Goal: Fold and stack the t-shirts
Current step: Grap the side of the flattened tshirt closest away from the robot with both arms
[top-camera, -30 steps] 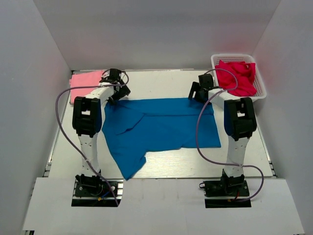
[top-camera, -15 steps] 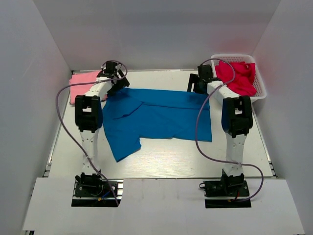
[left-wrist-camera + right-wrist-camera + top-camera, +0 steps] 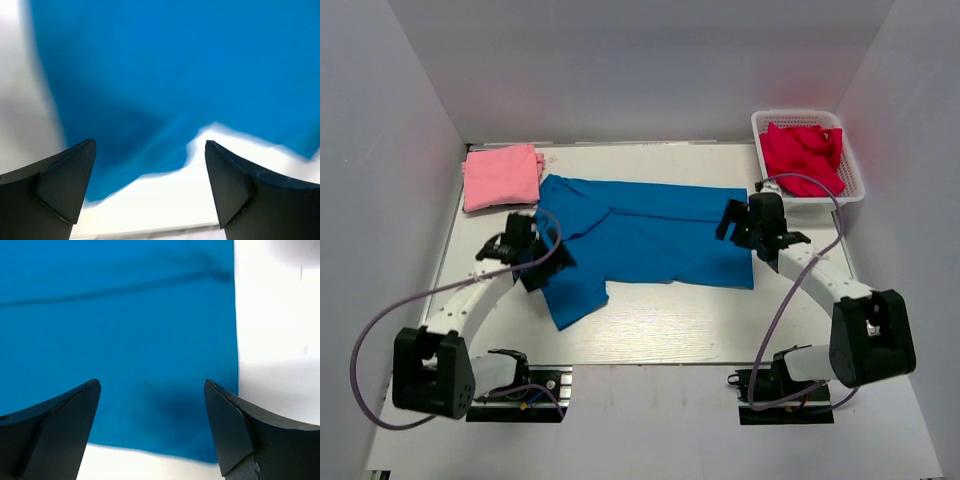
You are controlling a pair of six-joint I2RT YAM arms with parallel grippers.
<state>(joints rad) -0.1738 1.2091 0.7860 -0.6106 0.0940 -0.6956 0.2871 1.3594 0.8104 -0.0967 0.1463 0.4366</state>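
one blue t-shirt (image 3: 640,235) lies spread flat across the middle of the desk (image 3: 670,320), nearer the far edge than the near one. its body runs left to right, and one sleeve points toward the near left corner. one pink t-shirt (image 3: 501,177) sits folded into a neat square at the far left corner, just beside the blue one's collar end. one white slatted basket (image 3: 853,190) stands at the far right corner with crumpled red clothing (image 3: 802,158) in it; how many pieces cannot be told.

there are two arms, each trailing one purple cable. the left gripper (image 3: 528,262) hangs over the blue sleeve toward the left edge. in the left wrist view its fingers (image 3: 60,180) stand wide apart with nothing between them, blurred blue cloth (image 3: 175,75) and bare desk beyond. the right gripper (image 3: 734,225) hovers at the shirt's hem end, toward the right edge. its jaws are also apart and empty in the right wrist view, above the shirt's corner (image 3: 120,340).

half a second ago both arms were stretched upright toward the far edge, with the grippers at the blue shirt's two far corners. now both have drawn back and lie low and bent, their elbows out toward the near corners. the shirt itself lies where it did then. the pink shirt and the basket have not moved.
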